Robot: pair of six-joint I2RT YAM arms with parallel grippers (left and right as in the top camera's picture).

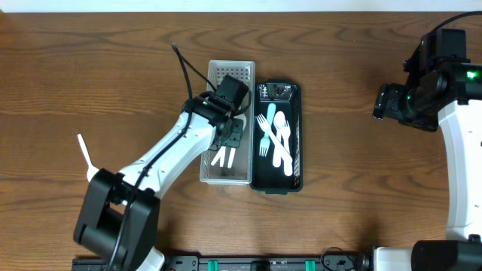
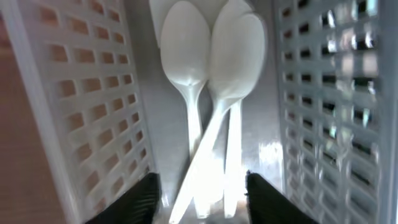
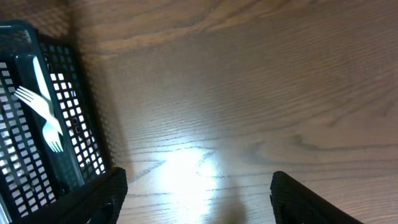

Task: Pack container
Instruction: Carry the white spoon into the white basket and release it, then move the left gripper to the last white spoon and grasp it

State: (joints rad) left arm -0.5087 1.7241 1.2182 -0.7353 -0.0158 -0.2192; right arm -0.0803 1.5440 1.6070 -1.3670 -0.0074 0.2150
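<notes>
My left gripper (image 1: pixel 232 134) is down inside the white slotted basket (image 1: pixel 230 71), left of centre. In the left wrist view its fingers (image 2: pixel 138 200) stand apart, open, on either side of the handles of three white plastic spoons (image 2: pixel 186 43) lying on the basket floor; neither pad touches them. Right beside the basket lies the black container (image 1: pixel 295 135), holding a teal fork (image 1: pixel 266 129) and white cutlery (image 1: pixel 282 147). My right gripper (image 1: pixel 382 102) hangs open over bare wood at the far right, with nothing between its fingers (image 3: pixel 99 199).
A single white plastic utensil (image 1: pixel 85 155) lies loose on the wooden table at the left. The right wrist view catches the black container's mesh wall (image 3: pixel 81 134) and a white fork (image 3: pixel 40 109) inside it. The basket's walls (image 2: pixel 93 93) close in on both sides of my left gripper.
</notes>
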